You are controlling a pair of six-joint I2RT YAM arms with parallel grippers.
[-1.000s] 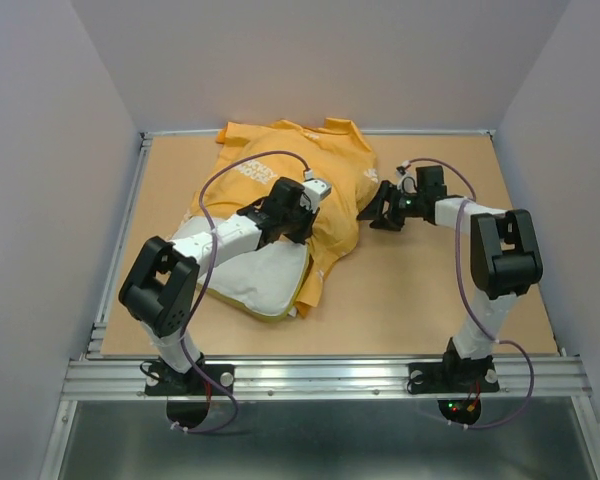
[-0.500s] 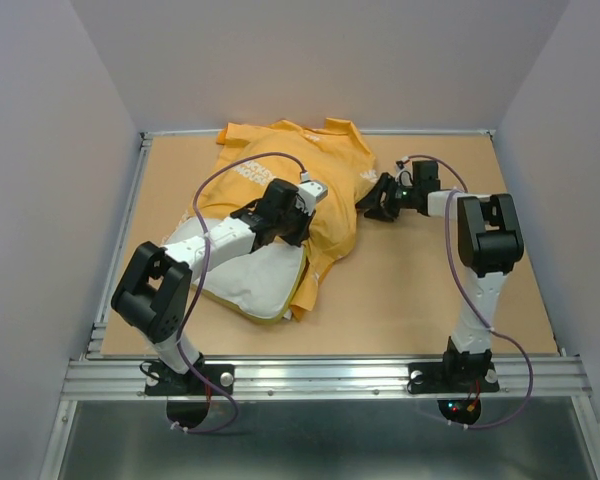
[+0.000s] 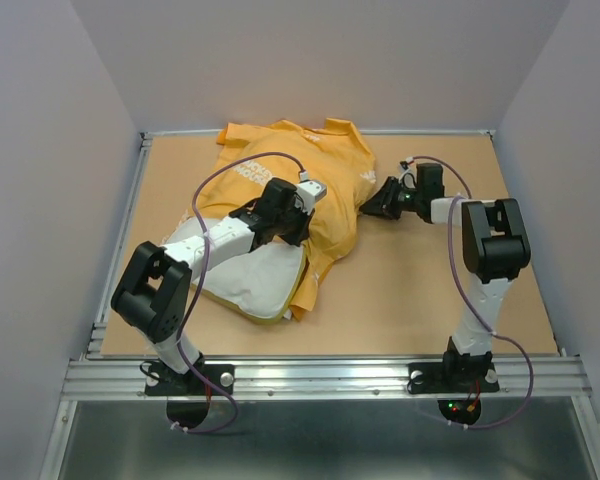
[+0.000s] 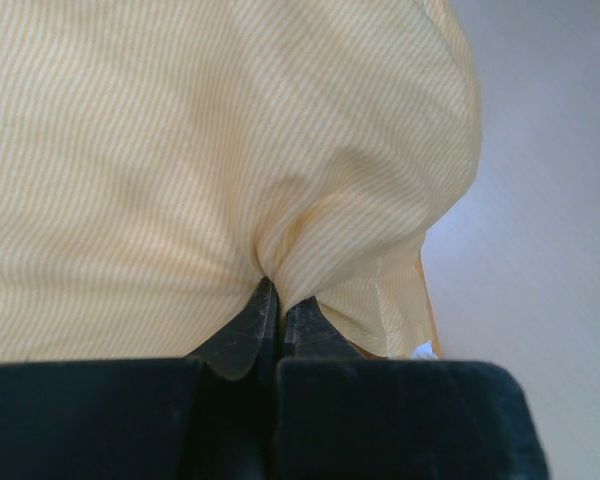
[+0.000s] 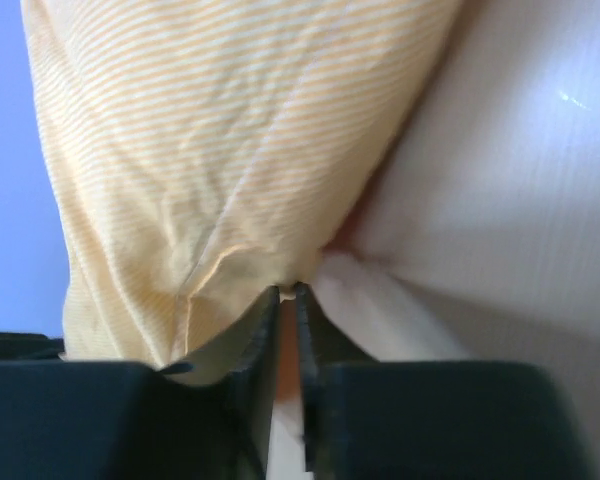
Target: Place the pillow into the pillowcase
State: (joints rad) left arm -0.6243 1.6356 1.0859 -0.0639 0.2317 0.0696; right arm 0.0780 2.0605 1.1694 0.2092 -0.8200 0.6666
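Note:
The orange-yellow pillowcase [image 3: 300, 155] lies crumpled at the back middle of the table. The white pillow [image 3: 250, 282] sticks out of its near-left end, its far part under the orange cloth. My left gripper [image 3: 302, 222] rests on top of the case, over the pillow's far end. In the left wrist view it [image 4: 280, 300] is shut on a pinched fold of the striped yellow pillowcase [image 4: 180, 150]. My right gripper [image 3: 368, 208] is at the case's right edge. In the right wrist view its jaws [image 5: 287, 292] stand almost together on the hem of the pillowcase [image 5: 210, 130].
The brown table [image 3: 430, 290] has a raised metal rim [image 3: 140, 200] and grey walls on three sides. Purple cables [image 3: 220, 175] loop above both arms. Bare tabletop [image 5: 510, 180] lies right of the right gripper.
The right gripper has shut on the pillowcase's right edge after standing open beside it. The right arm has drawn in toward the case. The left gripper keeps its pinch.

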